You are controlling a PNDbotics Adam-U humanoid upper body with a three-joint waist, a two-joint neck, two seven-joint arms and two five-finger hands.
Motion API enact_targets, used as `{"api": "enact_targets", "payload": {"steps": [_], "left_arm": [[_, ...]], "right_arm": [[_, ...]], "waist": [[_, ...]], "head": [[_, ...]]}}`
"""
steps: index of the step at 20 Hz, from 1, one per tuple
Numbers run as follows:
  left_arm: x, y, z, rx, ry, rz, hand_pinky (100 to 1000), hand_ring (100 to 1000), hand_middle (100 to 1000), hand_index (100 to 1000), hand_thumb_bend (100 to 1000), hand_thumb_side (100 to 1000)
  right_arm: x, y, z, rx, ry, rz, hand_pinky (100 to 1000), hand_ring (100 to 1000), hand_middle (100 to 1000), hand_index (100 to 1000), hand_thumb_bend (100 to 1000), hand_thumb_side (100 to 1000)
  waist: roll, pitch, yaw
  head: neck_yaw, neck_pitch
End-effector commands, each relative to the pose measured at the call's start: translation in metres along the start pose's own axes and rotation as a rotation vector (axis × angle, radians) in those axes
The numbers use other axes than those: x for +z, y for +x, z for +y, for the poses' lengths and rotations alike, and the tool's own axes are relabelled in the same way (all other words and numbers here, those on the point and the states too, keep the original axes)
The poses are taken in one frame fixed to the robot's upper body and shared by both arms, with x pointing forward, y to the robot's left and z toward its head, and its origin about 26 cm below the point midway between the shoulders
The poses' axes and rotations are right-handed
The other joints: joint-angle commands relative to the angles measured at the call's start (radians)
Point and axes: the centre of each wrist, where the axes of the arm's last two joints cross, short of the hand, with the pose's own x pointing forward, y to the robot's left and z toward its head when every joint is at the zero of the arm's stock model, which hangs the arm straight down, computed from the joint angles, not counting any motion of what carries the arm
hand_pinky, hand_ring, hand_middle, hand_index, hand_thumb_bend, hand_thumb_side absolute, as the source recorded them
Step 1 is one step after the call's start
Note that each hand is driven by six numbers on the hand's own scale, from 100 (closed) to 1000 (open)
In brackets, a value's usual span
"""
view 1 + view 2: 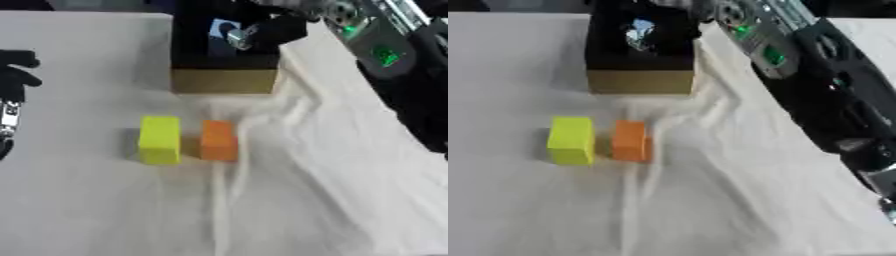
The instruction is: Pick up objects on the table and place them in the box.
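Note:
A yellow block (159,140) and an orange block (218,140) lie side by side on the white cloth in the middle of the table. Behind them stands the box (223,81), with a tan front wall and a dark inside. My right arm comes in from the upper right, and its hand (273,30) hangs over the box's opening. A small blue and white thing (639,32) shows inside the box just beside that hand; whether the hand holds it is hidden. My left hand (16,75) hangs in the air at the left edge with relaxed fingers, far from the blocks.
The white cloth (306,165) is wrinkled, with ridges running from the box down past the orange block. My right forearm (815,85) crosses the upper right of the table. Bare cloth lies in front of the blocks.

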Motion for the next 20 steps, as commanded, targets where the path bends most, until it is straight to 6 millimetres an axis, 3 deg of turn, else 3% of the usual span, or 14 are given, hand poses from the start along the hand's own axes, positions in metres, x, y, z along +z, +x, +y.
{"api": "enact_targets", "payload": {"steps": [1, 8, 16, 20], "left_arm": [[-0.002, 0.002, 0.008, -0.031, 0.001, -0.017, 707, 585, 652, 789, 100, 900], [-0.001, 0.002, 0.007, -0.03, -0.005, -0.013, 706, 586, 653, 790, 100, 902], [-0.001, 0.002, 0.007, -0.028, -0.012, -0.009, 706, 586, 655, 790, 100, 901], [-0.001, 0.002, 0.006, -0.028, -0.015, -0.008, 706, 587, 655, 790, 100, 899]], "right_arm": [[0.007, -0.001, -0.006, -0.003, 0.002, -0.008, 898, 935, 803, 966, 100, 935], [0.003, 0.004, 0.014, -0.093, 0.051, -0.048, 899, 937, 798, 969, 100, 965], [-0.003, 0.01, 0.034, -0.126, 0.11, -0.082, 902, 941, 803, 993, 100, 899], [-0.005, 0.012, 0.042, -0.13, 0.145, -0.087, 913, 950, 820, 1000, 177, 929]], "waist": [[0.004, -0.024, -0.001], [0.003, -0.026, -0.004], [0.002, -0.027, -0.007], [0.002, -0.028, -0.008]], "head": [[0.002, 0.008], [0.004, 0.01], [0.003, 0.014], [0.004, 0.015]]}}
